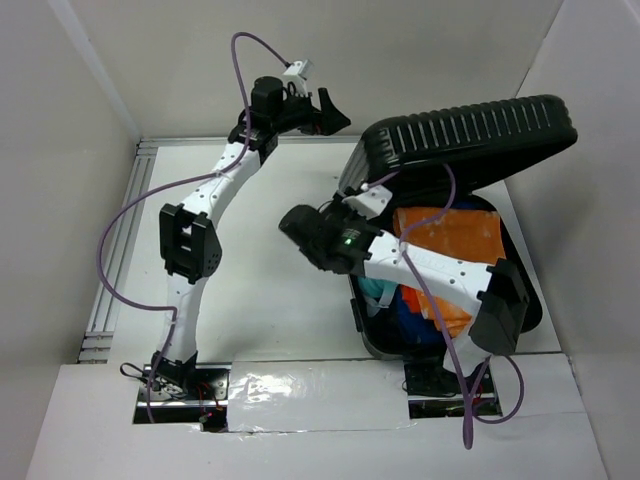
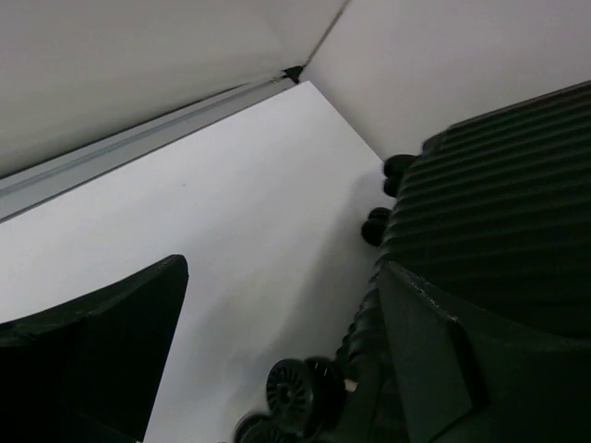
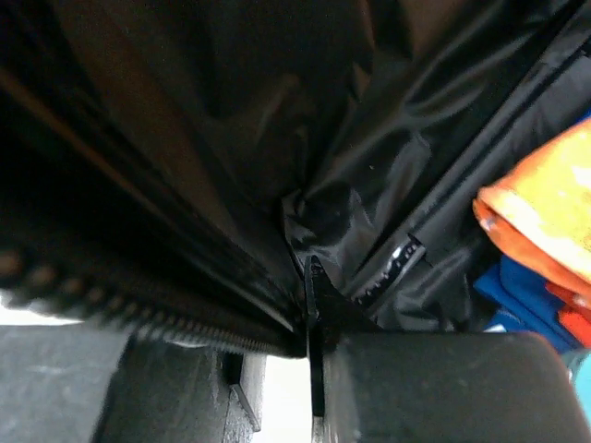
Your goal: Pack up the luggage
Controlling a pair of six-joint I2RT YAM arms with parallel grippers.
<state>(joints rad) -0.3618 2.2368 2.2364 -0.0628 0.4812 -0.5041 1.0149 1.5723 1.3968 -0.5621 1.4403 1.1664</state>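
Note:
The luggage (image 1: pixel 460 130) lies at the right of the table, its ribbed black lid half raised over the base (image 1: pixel 532 300). Orange cloth (image 1: pixel 455 235), blue cloth (image 1: pixel 410 310) and teal cloth (image 1: pixel 375 290) lie inside. My right gripper (image 1: pixel 348 203) sits at the left rim under the lid. In the right wrist view the right gripper (image 3: pixel 295 369) has its jaws a narrow way apart, with light between them. The lid's zip edge (image 3: pixel 138 309) lies across one finger and a thin black tab (image 3: pixel 314 305) stands in the gap. My left gripper (image 1: pixel 325 110) hangs open beside the lid's far left corner, holding nothing.
White walls close in the table on the left, back and right. The luggage's small wheels (image 2: pixel 295 392) and the ribbed shell (image 2: pixel 499 221) show close to the left gripper (image 2: pixel 277 305). Black lining (image 3: pixel 369 138) fills most of the right wrist view, with the orange cloth (image 3: pixel 536 212) beside it.

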